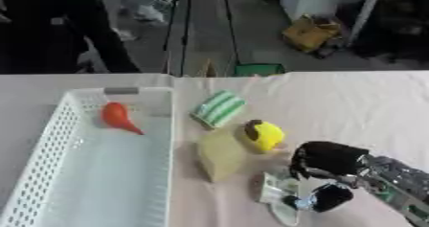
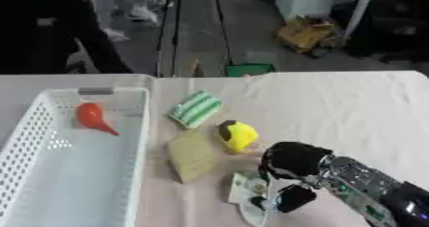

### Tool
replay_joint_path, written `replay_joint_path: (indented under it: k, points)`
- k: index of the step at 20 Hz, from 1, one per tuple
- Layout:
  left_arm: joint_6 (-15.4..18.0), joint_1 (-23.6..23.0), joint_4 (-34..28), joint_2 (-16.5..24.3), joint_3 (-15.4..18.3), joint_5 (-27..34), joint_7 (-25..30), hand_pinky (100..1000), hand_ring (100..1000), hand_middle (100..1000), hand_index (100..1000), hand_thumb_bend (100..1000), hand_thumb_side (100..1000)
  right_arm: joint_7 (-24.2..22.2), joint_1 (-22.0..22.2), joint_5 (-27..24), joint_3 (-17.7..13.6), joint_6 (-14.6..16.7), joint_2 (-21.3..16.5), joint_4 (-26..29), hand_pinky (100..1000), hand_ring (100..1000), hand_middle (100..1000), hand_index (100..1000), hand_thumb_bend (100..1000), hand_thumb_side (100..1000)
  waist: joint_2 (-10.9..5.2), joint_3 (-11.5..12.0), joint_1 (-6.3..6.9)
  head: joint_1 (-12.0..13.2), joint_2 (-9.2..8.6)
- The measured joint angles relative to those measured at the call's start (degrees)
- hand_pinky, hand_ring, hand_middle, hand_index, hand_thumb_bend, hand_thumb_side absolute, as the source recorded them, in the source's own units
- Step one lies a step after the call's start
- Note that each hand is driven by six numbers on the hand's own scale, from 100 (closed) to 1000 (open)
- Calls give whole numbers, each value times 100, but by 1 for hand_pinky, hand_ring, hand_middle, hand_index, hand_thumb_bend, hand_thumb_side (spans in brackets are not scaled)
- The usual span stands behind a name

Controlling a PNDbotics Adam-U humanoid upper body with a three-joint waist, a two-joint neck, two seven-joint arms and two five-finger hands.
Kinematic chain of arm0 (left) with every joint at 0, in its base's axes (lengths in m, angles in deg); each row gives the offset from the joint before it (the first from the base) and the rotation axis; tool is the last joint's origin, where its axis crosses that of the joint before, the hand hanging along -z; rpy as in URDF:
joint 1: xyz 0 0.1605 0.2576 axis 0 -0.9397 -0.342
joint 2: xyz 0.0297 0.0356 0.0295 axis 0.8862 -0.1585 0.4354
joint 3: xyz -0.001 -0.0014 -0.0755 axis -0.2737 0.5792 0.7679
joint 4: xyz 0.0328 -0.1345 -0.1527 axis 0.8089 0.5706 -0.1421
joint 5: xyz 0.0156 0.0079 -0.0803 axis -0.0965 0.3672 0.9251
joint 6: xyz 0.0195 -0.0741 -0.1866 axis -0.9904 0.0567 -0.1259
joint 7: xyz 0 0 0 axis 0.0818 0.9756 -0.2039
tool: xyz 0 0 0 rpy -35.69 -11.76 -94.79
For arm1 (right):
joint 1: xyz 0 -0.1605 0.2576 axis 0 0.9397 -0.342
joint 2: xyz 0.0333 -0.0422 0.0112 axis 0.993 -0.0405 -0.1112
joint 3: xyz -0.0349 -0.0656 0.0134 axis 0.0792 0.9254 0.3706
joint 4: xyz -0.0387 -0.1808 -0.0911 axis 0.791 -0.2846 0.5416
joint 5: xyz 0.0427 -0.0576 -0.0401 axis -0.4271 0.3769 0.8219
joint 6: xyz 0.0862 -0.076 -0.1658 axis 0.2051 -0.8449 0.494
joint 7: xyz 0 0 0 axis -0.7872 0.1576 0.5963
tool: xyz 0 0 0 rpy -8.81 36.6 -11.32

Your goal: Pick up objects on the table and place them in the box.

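A white slatted box (image 1: 159,140) fills the left of the table, with an orange-red pear-shaped thing (image 1: 118,117) lying near its far end. To its right lie a green-and-white striped pack (image 1: 219,108), a yellow toy with a dark end (image 1: 265,135) and a pale yellow sponge-like block (image 1: 220,155). My right hand (image 1: 328,160) comes in from the lower right, its fingers curled down onto a small white-and-green packet (image 1: 276,188) near the table's front. My left hand shows in neither view.
The table is covered with a pale cloth (image 1: 352,101). Beyond its far edge are a small green item (image 1: 258,69), a floor with a yellow thing (image 1: 308,33), and a person's dark legs at the upper left.
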Motion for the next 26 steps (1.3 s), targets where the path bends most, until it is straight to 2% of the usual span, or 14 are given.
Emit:
replay_joint_path:
  k: [7, 8, 19, 26]
  points:
    - [-21, 2, 0, 0, -7, 9, 12, 1000, 934, 945, 930, 100, 1000, 40, -23, -12, 1, -32, 0, 1, 851, 722, 405, 580, 296, 827, -2, -13, -14, 3, -6]
    - [-25, 2, 0, 0, -14, 13, 16, 1000, 934, 946, 930, 100, 1000, 51, -23, -18, 1, -44, 0, 1, 848, 718, 406, 580, 262, 848, -3, -17, -14, 4, -11]
    - [-55, 2, 0, 0, -32, 15, 46, 1000, 934, 947, 930, 100, 1000, 340, -53, -117, -1, -258, 0, 82, 841, 695, 391, 567, 289, 834, -17, -43, -15, 5, -54]
    - [-62, 2, 0, -1, -32, 14, 53, 1000, 934, 948, 930, 100, 1000, 368, -57, -129, -1, -285, 0, 105, 841, 681, 371, 546, 241, 810, -17, -52, -16, 5, -54]
